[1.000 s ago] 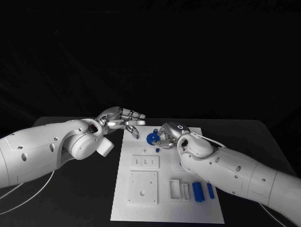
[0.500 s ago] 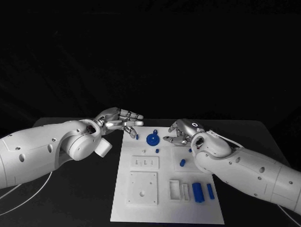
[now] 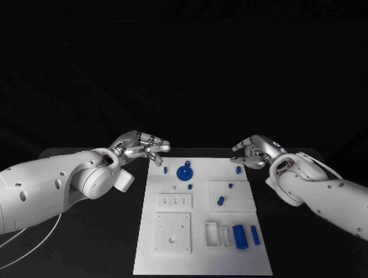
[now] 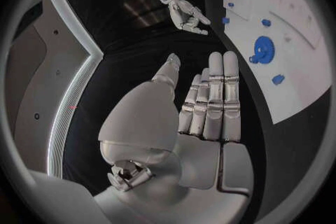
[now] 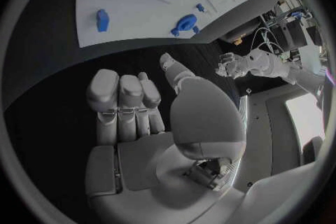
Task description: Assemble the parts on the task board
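Observation:
The white task board [image 3: 202, 255] lies in the middle of the table. A blue gear [image 3: 184, 172] sits near its far edge, also seen in the wrist views [image 4: 262, 49] [image 5: 185, 23]. Small blue pegs [image 3: 221, 200] lie further down the board, and two blue blocks [image 3: 240, 236] stand near the front right. My left hand [image 3: 142, 145] hovers off the board's far left corner, fingers straight and empty [image 4: 210, 101]. My right hand [image 3: 252, 150] hovers off the far right corner, palm empty [image 5: 133, 106].
White raised plates with slots [image 3: 174, 231] occupy the board's left half. A small blue piece [image 3: 238, 169] lies close under the right hand, another [image 3: 166, 170] close to the left hand. Black table [image 3: 92, 243] surrounds the board.
My right hand has left the blue gear and swung right, off the board's far right corner. The left hand has drawn slightly left. The gear stays on the board.

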Action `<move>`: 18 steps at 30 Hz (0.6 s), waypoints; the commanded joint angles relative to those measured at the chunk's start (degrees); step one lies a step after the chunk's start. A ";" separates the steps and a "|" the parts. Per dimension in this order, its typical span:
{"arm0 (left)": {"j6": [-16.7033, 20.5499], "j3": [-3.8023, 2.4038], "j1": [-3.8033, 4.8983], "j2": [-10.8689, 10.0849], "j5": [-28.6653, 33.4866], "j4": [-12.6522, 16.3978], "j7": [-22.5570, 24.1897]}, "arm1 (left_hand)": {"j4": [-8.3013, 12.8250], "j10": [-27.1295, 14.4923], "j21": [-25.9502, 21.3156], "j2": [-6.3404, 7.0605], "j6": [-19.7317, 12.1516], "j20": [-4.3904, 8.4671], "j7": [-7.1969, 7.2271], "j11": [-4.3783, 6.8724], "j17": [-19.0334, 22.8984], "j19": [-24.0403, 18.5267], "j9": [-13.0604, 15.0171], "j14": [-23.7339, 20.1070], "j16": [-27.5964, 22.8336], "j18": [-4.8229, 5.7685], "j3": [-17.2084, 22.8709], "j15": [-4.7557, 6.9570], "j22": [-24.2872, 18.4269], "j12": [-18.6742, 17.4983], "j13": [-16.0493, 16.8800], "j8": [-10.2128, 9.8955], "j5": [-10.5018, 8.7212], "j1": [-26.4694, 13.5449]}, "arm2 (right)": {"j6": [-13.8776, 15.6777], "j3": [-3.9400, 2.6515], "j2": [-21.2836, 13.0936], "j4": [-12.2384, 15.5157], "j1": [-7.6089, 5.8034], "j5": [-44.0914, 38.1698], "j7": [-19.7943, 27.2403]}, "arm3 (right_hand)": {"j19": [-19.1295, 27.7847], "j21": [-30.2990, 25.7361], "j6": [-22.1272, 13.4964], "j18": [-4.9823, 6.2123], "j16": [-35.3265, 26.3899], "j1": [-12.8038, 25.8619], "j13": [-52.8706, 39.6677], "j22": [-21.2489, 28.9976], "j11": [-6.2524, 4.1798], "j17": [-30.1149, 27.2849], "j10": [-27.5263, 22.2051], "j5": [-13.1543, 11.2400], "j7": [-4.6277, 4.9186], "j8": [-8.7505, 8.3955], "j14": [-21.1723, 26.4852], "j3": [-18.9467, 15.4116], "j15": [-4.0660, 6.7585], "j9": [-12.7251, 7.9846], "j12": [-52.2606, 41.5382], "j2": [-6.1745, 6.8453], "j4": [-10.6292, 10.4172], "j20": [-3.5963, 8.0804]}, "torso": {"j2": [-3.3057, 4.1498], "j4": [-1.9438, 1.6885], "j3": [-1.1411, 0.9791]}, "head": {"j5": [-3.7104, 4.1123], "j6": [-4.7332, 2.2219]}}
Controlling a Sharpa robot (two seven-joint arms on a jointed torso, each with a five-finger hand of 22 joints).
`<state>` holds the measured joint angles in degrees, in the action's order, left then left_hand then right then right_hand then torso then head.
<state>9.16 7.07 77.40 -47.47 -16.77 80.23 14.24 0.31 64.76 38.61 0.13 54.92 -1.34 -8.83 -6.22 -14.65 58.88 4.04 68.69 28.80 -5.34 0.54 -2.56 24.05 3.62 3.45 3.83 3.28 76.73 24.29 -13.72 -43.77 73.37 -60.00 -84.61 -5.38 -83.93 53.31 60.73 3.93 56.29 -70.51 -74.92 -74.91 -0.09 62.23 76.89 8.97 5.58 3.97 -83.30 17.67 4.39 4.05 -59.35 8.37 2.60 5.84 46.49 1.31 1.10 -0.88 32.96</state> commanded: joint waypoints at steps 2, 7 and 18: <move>3.61 -0.04 -0.19 -0.10 3.88 -0.07 3.83 | 0.58 9.07 0.66 -1.20 0.33 0.72 0.77 2.28 -0.29 0.00 -0.12 0.71 0.44 -0.15 -0.27 1.11 0.26 1.36 0.10 -0.13 0.20 0.14 | -3.07 -0.11 -1.38 -2.31 0.16 7.02 8.90 | -1.91 -0.39 0.00 -0.73 -0.26 -0.04 0.15 -7.17 -0.12 0.12 -0.49 2.54 0.33 -0.38 0.08 0.40 -0.19 -0.07 0.39 -0.25 1.94 -0.40 | -0.05 0.40 -0.37 | -0.24 -0.26; 3.35 -0.04 -0.42 -0.11 3.87 -0.13 3.52 | 0.51 9.92 0.69 -1.29 0.31 1.04 0.78 2.31 -0.43 -0.06 -0.14 0.66 0.50 0.31 -0.52 1.18 0.33 0.10 0.20 -0.15 0.21 0.13 | -3.77 -0.16 -1.59 -5.62 0.61 7.29 10.31 | -1.93 -0.34 -0.05 -0.75 -0.27 -0.31 0.26 -7.20 -0.11 0.23 -0.53 2.49 0.32 -0.37 0.04 0.60 -0.24 -0.07 0.29 -0.33 3.02 -0.44 | -0.04 0.33 -0.37 | 0.49 -0.22; 1.21 -0.03 -0.88 0.01 3.43 -0.29 1.95 | 0.35 7.04 0.60 -1.21 -0.42 0.73 0.36 1.42 -0.59 -0.16 -0.14 0.51 0.45 0.12 -1.06 0.76 0.39 0.01 0.16 -0.15 0.13 -0.21 | -4.11 -0.28 0.93 -12.06 2.27 5.28 11.18 | -1.94 -0.36 -0.60 -0.72 -0.21 -1.28 0.46 -7.21 -0.06 0.46 -0.62 2.63 0.52 -0.40 0.01 1.56 -0.26 -0.12 0.30 -0.29 4.89 -0.46 | 0.13 0.06 -0.29 | 1.37 0.33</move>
<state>11.51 7.08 76.56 -47.59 -13.80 79.88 16.24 0.66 72.03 39.04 -0.69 54.85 -0.49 -8.48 -4.79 -15.16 58.87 3.95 69.51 29.24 -5.76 -0.27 -1.74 24.39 3.87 3.71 3.82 3.28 76.82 21.53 -13.94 -43.08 61.78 -57.81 -78.85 3.92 -83.94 53.24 60.38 3.93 56.29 -71.39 -74.54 -74.91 -0.30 62.62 76.68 11.32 5.91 3.97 -83.31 19.25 4.38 3.99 -59.14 8.10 7.29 5.83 46.56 1.46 0.78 0.40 33.29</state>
